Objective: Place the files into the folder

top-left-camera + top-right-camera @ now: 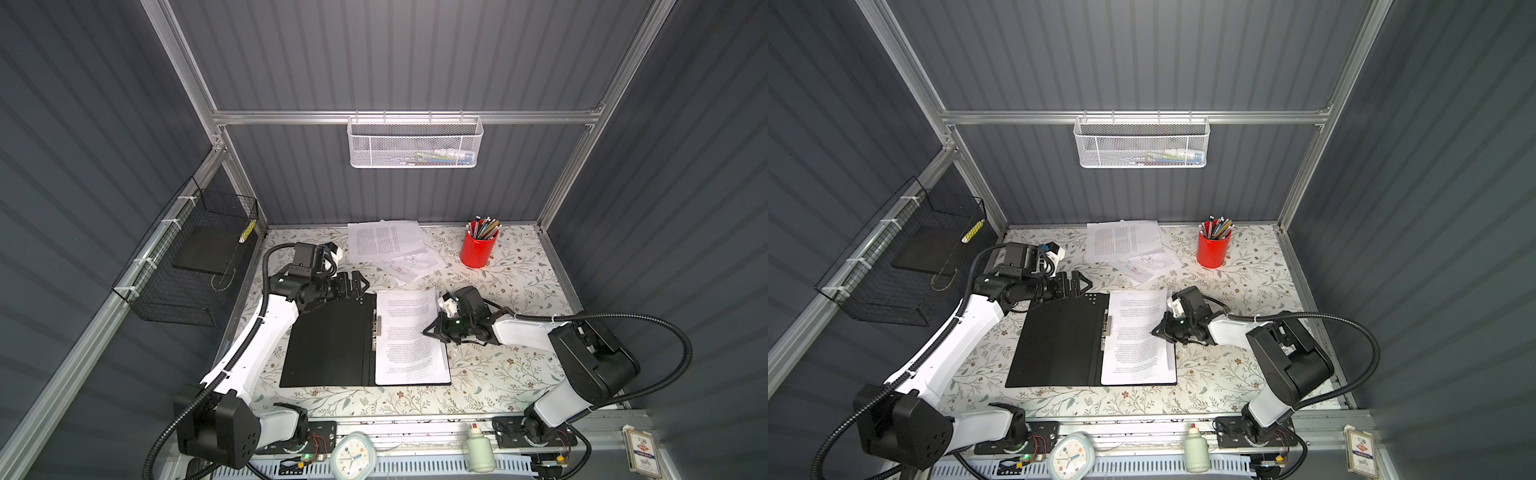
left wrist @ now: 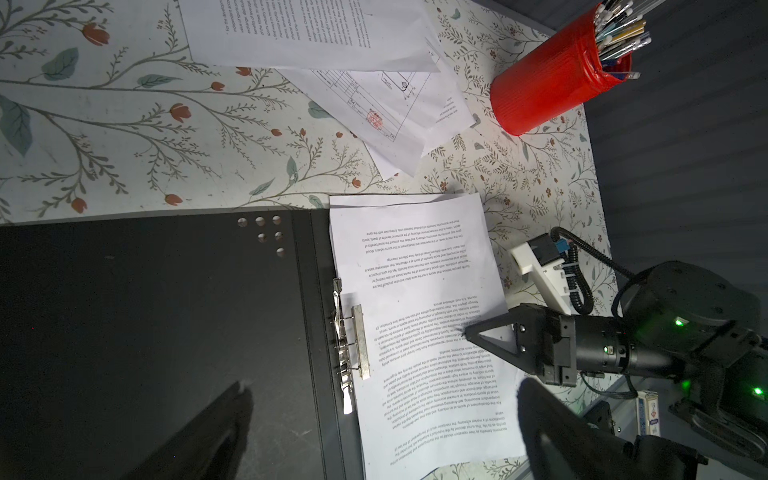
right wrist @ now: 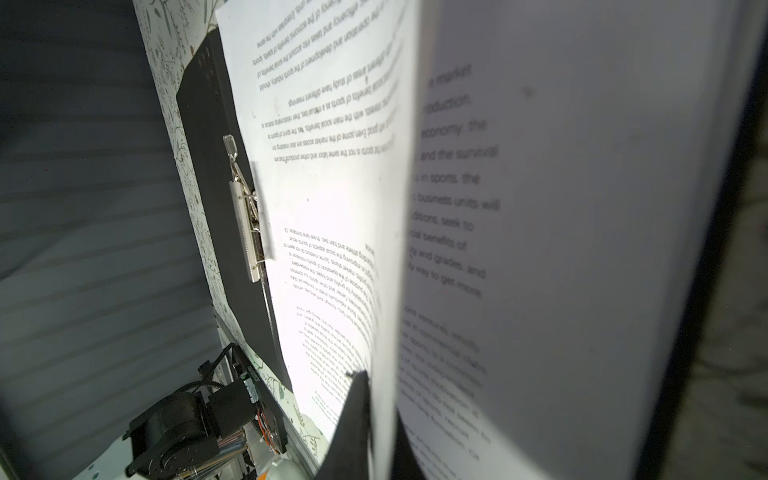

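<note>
While the folder (image 1: 328, 340) lies open, files (image 1: 411, 365) rest on its right half, the top sheet (image 1: 409, 307) pinched by the right gripper (image 1: 426, 332). The left gripper (image 1: 360, 284) hovers spread wide at the folder's far edge, near the spine.

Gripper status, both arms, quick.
Left gripper: open, holding nothing, by the far edge of the folder.
Right gripper: closed, pinching the top sheet lying in the folder.
</note>
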Robot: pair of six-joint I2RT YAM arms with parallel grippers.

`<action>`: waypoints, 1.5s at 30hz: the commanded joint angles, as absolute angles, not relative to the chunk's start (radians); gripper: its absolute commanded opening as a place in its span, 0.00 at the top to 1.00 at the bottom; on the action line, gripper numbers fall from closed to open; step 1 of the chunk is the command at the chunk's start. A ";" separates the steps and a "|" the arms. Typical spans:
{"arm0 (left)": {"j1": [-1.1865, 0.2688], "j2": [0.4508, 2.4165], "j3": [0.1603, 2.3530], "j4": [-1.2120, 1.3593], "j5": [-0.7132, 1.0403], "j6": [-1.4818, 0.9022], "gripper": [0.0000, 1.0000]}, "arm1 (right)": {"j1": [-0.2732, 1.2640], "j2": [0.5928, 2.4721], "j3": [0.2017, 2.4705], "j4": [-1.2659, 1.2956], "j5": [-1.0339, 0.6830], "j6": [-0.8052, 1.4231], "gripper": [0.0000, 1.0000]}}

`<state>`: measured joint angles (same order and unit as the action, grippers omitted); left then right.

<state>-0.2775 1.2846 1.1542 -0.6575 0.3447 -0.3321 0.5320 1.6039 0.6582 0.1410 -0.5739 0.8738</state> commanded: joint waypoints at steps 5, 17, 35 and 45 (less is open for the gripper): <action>-0.275 1.287 1.153 -0.652 0.364 -0.338 0.00 | 0.538 1.557 0.640 0.113 -0.536 0.871 0.60; -0.275 1.389 1.147 -0.510 0.509 -0.491 0.00 | 0.519 1.388 0.668 -0.132 -0.364 0.812 0.24; -0.446 1.787 1.196 -0.100 0.520 -0.917 0.24 | 0.341 1.356 0.778 -0.184 -0.403 0.624 0.01; -0.465 2.061 1.335 0.087 0.490 -1.119 0.36 | 0.249 1.287 0.726 -0.081 -0.476 0.629 0.01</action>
